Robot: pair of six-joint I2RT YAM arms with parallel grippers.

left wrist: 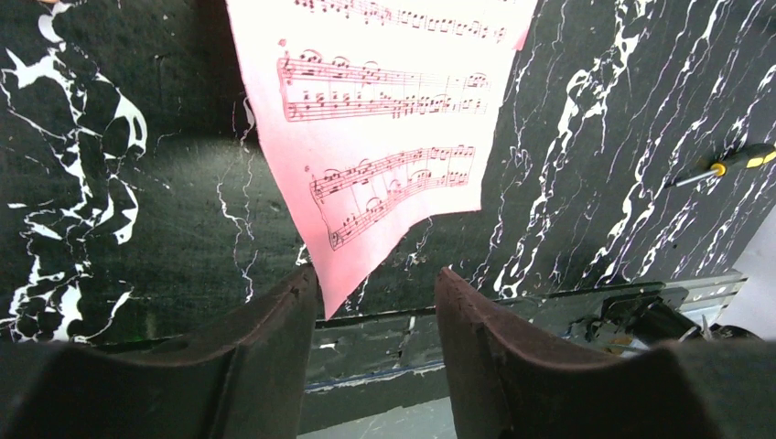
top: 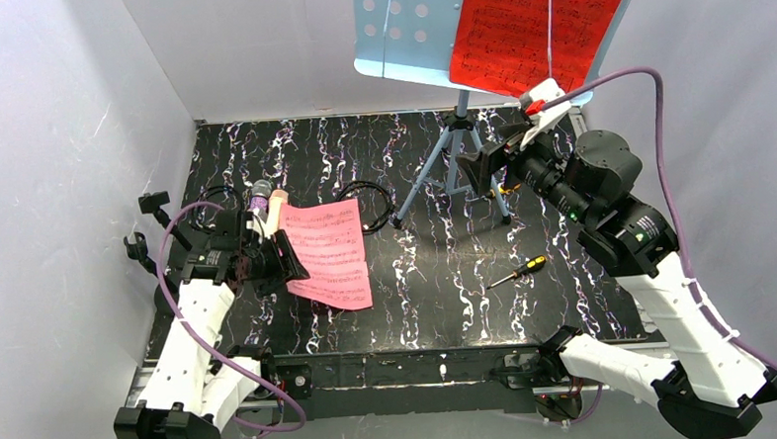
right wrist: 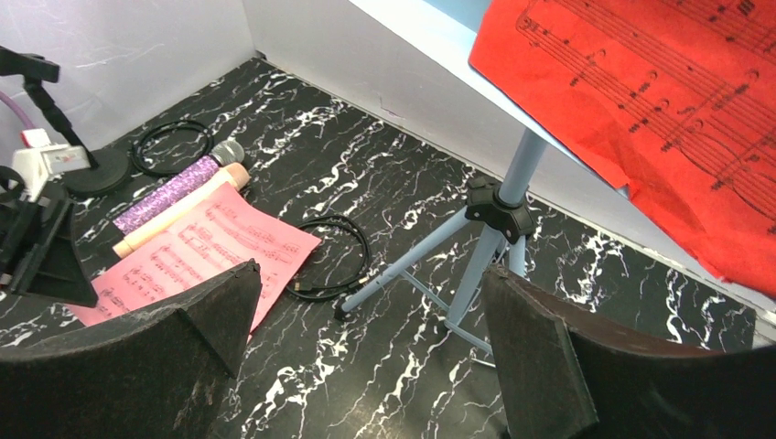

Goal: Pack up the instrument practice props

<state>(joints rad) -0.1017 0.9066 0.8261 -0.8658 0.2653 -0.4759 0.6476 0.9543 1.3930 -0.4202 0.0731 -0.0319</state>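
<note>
Pink page point(left wrist: 384, 119) lay on surface point(left wrist: 586, 183)
Left tool point(left wrist: 377, 279) stood parted, empty (page at twelve o'clock); right tool point(right wrist: 371, 273) stood wide, empty.

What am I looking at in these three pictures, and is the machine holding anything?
Two white robot arms stand at a black marbled table. One picture looks down from above; the others come from a camera on each wrist, the dark wedges being that arm's claw. The left claw and right claw are open, holding nothing. On the table lie a pink sheet-music page, a purple glitter microphone, a cream wooden cylinder and a yellow-handled screwdriver. A red sheet-music page sits on a light blue music stand.
</note>
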